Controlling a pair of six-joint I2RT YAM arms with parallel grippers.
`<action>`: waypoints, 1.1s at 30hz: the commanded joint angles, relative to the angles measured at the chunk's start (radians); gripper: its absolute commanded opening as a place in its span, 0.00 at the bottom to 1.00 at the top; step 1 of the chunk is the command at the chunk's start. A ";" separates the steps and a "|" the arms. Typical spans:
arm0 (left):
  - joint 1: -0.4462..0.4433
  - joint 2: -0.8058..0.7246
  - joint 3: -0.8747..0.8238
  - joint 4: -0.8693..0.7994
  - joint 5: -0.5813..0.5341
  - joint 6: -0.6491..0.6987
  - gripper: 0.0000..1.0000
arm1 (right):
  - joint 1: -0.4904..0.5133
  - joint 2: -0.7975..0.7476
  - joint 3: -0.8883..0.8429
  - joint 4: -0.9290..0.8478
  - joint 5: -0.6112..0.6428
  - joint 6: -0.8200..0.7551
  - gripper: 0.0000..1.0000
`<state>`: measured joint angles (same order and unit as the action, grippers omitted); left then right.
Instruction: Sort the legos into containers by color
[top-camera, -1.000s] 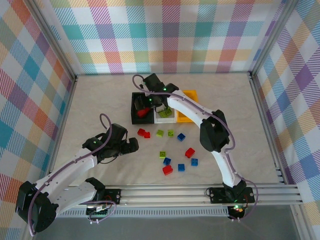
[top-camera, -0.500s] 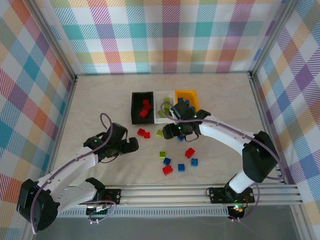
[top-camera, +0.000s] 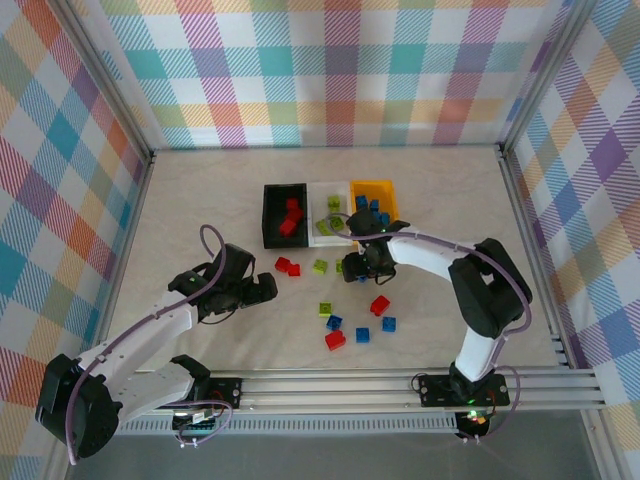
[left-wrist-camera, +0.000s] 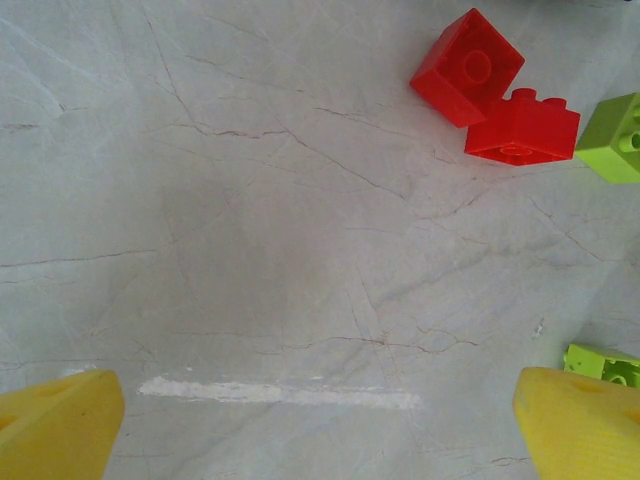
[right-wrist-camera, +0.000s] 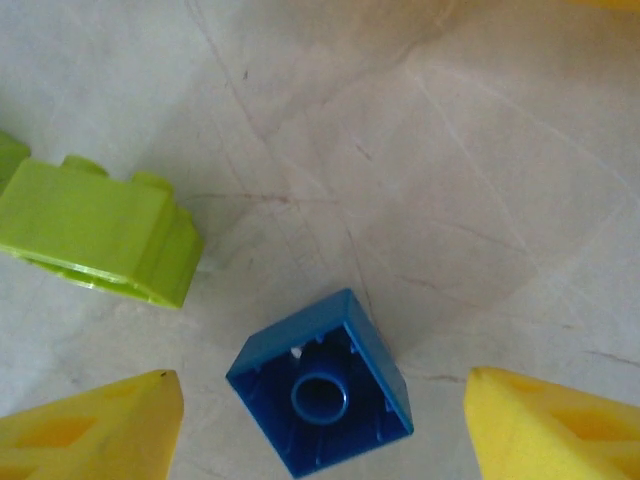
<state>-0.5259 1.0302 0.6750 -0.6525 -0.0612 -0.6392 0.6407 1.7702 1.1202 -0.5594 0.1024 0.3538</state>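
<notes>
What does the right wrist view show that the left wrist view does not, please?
Right wrist: an upside-down blue lego lying between the open right fingers, untouched. Left wrist: two red legos side by side and a white streak on the table, with nothing between the open left fingers. Shared: yellow fingers, the pale marbled table, and lime green legos nearby.

Legos scattered beside three bins

Middle container: left container abuts one side, right container the other. Legos in all three; loose legos on table before middle container.
</notes>
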 joint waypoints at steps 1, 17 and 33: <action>0.016 -0.009 -0.003 -0.015 0.009 0.009 1.00 | -0.001 0.032 0.049 0.010 0.033 -0.028 0.69; 0.021 0.011 -0.009 0.015 0.024 0.011 1.00 | 0.003 0.050 0.016 0.011 -0.001 -0.021 0.46; 0.022 0.035 0.000 0.029 0.055 0.016 1.00 | -0.041 -0.134 0.087 -0.032 0.026 0.001 0.37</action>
<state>-0.5182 1.0615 0.6750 -0.6411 -0.0235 -0.6376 0.6262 1.6756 1.1614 -0.5701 0.1162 0.3363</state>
